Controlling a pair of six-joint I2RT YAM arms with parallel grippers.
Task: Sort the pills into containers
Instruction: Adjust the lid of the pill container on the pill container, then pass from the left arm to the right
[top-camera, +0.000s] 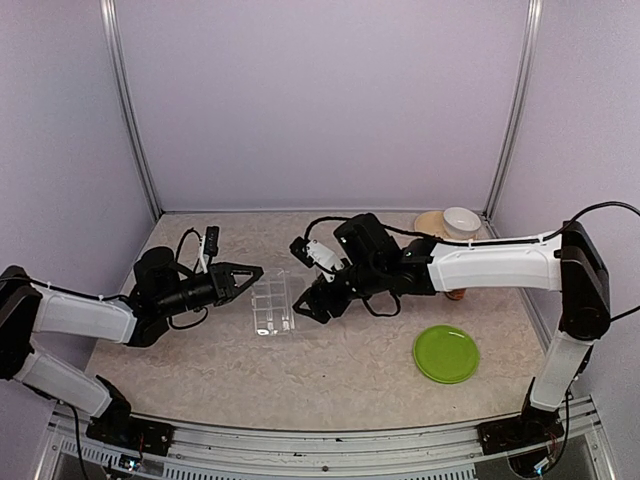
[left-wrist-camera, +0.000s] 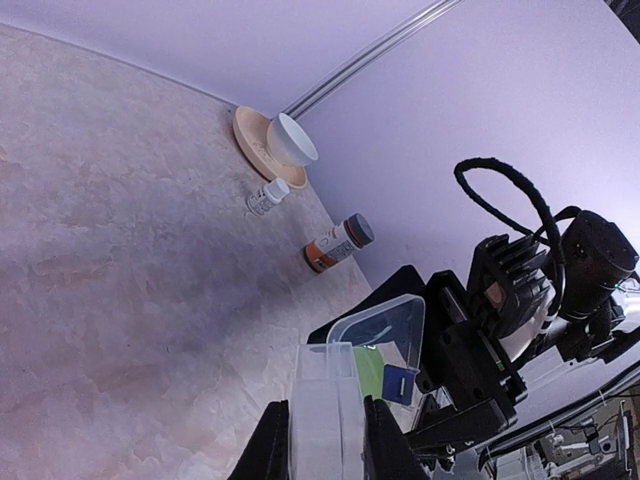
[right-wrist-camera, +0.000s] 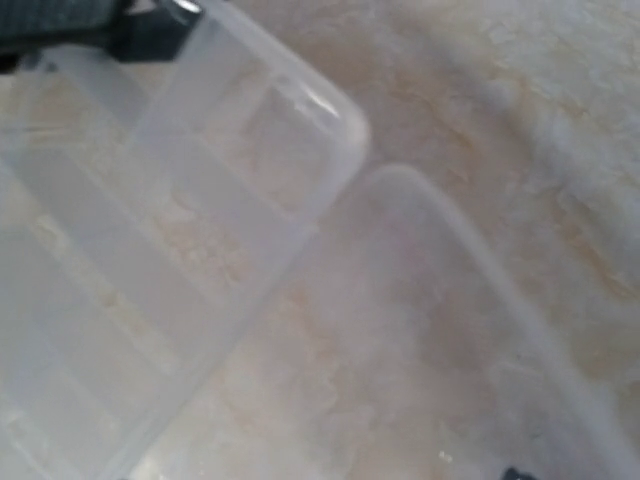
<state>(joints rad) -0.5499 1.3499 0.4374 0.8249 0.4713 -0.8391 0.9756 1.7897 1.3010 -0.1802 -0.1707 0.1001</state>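
The clear pill organiser (top-camera: 272, 305) is held up above the table by my left gripper, between both grippers. In the left wrist view its near end (left-wrist-camera: 320, 420) sits between my left fingers (left-wrist-camera: 268, 445), which press on both its sides, and its clear lid (left-wrist-camera: 385, 335) stands raised. My left gripper (top-camera: 246, 276) is at its left end. My right gripper (top-camera: 308, 306) is at its right edge by the lid. The right wrist view shows only blurred clear compartments (right-wrist-camera: 150, 230) very close, with its fingers hidden. No pills show.
A green plate (top-camera: 446, 353) lies at the front right. A white bowl (top-camera: 460, 220) on a tan dish stands in the back right corner. An amber bottle with a grey cap (left-wrist-camera: 338, 243) and a small white bottle (left-wrist-camera: 267, 196) stand near it.
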